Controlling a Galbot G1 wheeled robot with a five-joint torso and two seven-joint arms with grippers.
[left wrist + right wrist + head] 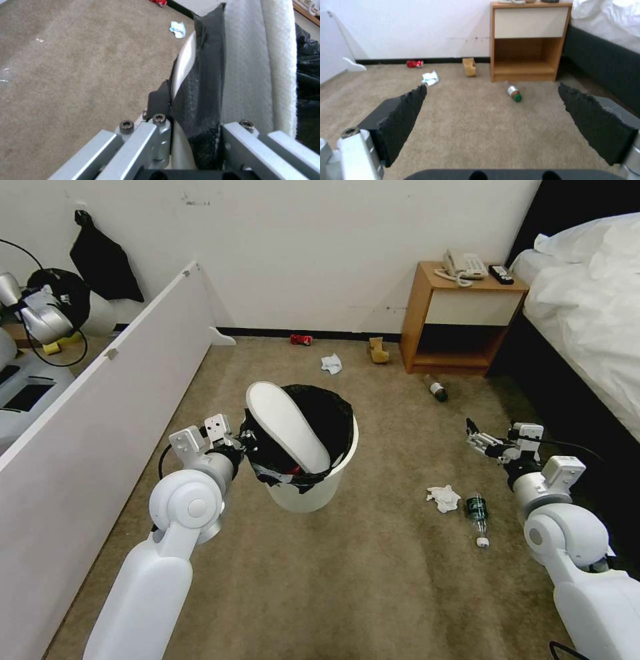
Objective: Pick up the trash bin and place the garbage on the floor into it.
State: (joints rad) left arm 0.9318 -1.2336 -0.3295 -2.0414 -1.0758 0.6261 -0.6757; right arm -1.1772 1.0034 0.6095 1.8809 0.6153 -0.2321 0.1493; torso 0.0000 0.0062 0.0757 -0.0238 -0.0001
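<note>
Left gripper [245, 442] clamps the trash bin [308, 488] rim mid-carpet (slipper [287, 425] juts out, may tip); right gripper [481, 439] hangs wide open, empty, above the tissue [443, 497] and bottle [477, 512]; thin rim pinch may slip.

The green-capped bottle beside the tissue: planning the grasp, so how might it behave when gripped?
The bottle lies on its side on the carpet, so a nudge probably rolls it. It looks clear and empty: likely light, and may dent.
</note>
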